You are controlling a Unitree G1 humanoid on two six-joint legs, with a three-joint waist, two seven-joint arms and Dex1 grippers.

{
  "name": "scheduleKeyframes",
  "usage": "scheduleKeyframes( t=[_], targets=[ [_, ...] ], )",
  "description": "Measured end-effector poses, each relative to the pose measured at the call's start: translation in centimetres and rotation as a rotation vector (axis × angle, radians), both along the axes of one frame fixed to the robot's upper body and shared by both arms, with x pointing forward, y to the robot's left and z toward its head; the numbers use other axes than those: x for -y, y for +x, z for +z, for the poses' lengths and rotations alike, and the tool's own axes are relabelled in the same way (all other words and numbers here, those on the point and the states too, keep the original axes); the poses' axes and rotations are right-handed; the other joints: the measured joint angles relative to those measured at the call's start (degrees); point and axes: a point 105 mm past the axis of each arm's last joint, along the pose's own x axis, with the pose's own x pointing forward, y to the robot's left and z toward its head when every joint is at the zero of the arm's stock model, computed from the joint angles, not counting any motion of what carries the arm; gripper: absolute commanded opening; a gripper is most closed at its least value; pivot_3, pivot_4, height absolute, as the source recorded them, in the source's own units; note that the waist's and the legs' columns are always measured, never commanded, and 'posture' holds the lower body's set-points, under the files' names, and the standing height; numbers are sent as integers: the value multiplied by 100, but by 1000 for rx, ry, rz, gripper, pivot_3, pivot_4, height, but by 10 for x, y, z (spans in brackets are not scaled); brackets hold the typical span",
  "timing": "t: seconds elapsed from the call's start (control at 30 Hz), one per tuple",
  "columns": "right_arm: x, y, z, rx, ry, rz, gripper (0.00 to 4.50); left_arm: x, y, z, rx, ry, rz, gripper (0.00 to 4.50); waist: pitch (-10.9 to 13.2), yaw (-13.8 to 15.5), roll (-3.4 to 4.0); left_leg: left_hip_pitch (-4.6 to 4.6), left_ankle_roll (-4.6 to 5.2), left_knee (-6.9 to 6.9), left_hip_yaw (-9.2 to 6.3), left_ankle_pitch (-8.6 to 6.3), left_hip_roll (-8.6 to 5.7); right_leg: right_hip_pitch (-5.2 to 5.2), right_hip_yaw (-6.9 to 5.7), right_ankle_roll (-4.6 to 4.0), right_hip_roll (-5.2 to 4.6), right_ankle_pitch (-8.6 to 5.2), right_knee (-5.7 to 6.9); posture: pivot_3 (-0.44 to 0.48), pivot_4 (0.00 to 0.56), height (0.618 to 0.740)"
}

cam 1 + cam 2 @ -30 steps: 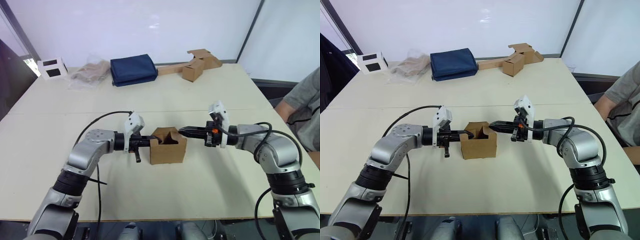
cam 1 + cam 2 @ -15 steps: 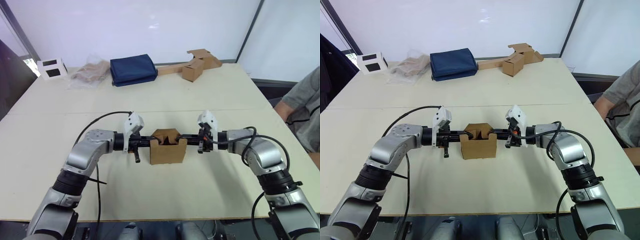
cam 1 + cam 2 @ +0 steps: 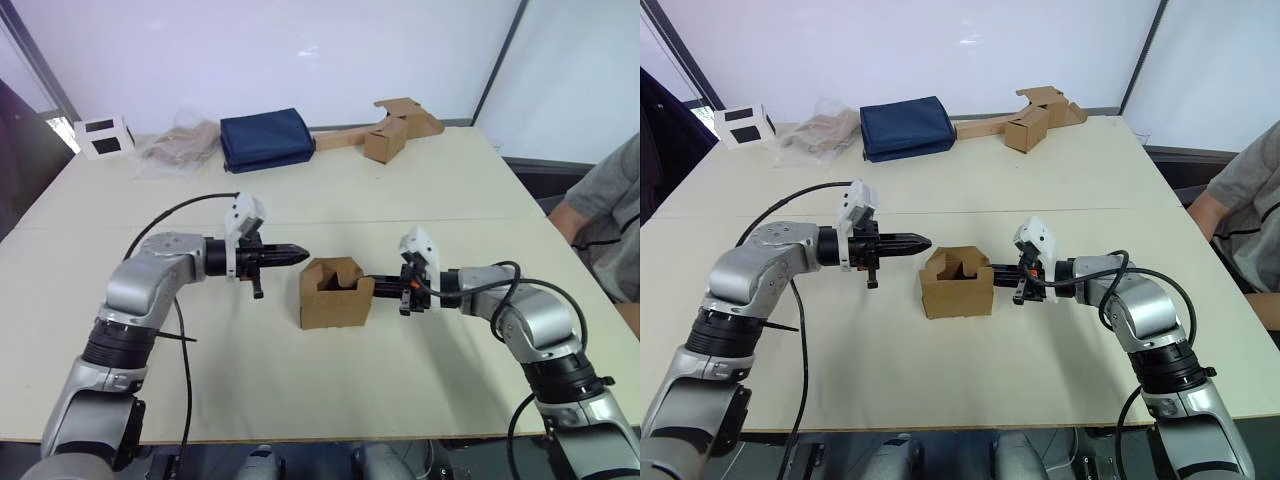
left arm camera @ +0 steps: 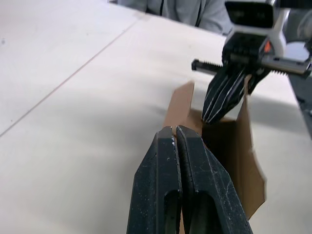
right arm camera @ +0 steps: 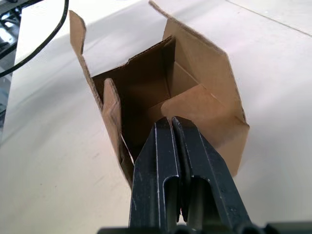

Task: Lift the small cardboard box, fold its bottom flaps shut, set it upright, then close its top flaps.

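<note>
Small cardboard box (image 3: 336, 293): stands upright on the counter (image 3: 330, 390), about midway between the two arms, its open end facing up.
Top flaps (image 5: 200, 61): not folded shut; the right wrist view shows them standing up around the brown hollow inside, one flap leaning inward near the rim.
Bottom flaps: under the box against the counter, so their state cannot be seen.
Left hand (image 3: 298, 254): held level above the counter, just to the left of the box and apart from it, pointing toward its upper edge; its two black fingers (image 4: 168, 161) are pressed together with nothing between them.
Right hand (image 3: 1002, 273): reaches in from the right at the height of the box's rim, its tip at the box's right wall; whether it touches the cardboard cannot be told. Its fingers (image 5: 165, 146) are pressed together, pinching nothing.
Counter: pale, flat, with a seam running across it behind the box.
Far edge of the counter: a folded navy cloth (image 3: 266, 138), a crumpled clear plastic bag (image 3: 180, 145) to its left, and a white box with black squares (image 3: 102, 136) at the far left corner.
Far right: another small brown box joined to long cardboard strips (image 3: 392, 128).
Person (image 3: 610, 210): seated at the counter's right edge, a grey sleeve and an arm in sight.
</note>
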Motion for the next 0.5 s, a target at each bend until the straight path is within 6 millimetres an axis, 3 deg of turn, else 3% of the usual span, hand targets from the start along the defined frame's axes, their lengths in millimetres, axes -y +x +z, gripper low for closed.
scheduleKeyframes(
  t=[0.07,0.23,0.4,0.5],
  targets=[
    [6,0,13,24,26,-28,0,-8,10,-2,26,31,43,84,0,0,0,1,0,-1,0,0,0,1,0,0,0,0,-1,0,150,740],
    [11,-9,45,89,55,-49,0,-11,36,-31,-15,50,134,84,0,8,0,-3,0,0,0,0,-1,0,-1,0,-1,0,-4,0,150,740],
    [-9,-38,54,89,51,49,0,-4,41,-55,-78,55,126,84,0,-3,0,-4,1,-2,-2,0,-1,-1,-2,0,0,0,-5,0,150,740],
    [-26,-59,43,59,14,124,0,2,38,-66,-115,55,84,84,0,-1,0,-4,1,-1,-3,0,-1,0,-2,0,0,0,-5,0,150,740]
  ],
)
